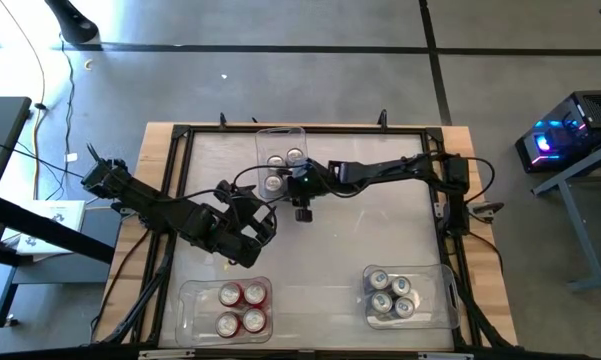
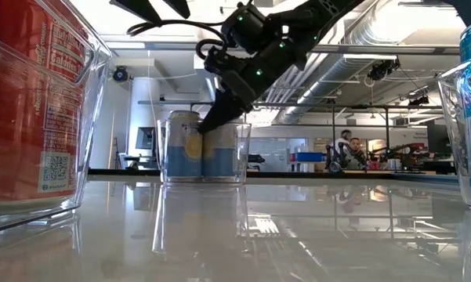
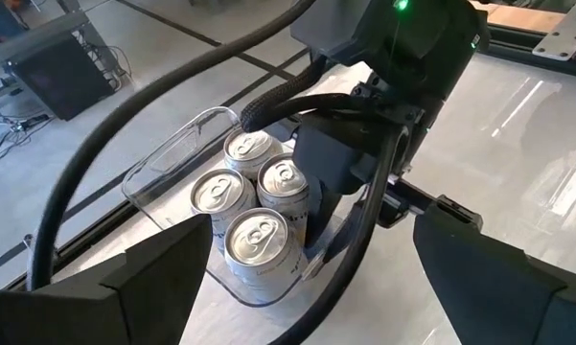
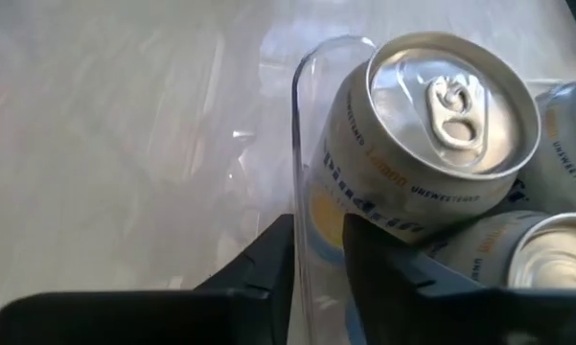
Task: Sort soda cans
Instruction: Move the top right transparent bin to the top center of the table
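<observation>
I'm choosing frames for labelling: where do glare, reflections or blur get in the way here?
Low view: the glossy table mirrors the far bin and ceiling lights; the red can close up is soft and cropped. Right wrist view: the table is washed out with glare, and the bin's clear wall bends the silver can behind it. High view: evenly lit.

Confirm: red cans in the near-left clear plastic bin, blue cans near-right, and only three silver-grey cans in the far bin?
Not three. The left wrist view shows four silver-grey cans in the far clear plastic bin. Red cans near-left and blue cans near-right are correct.
</observation>
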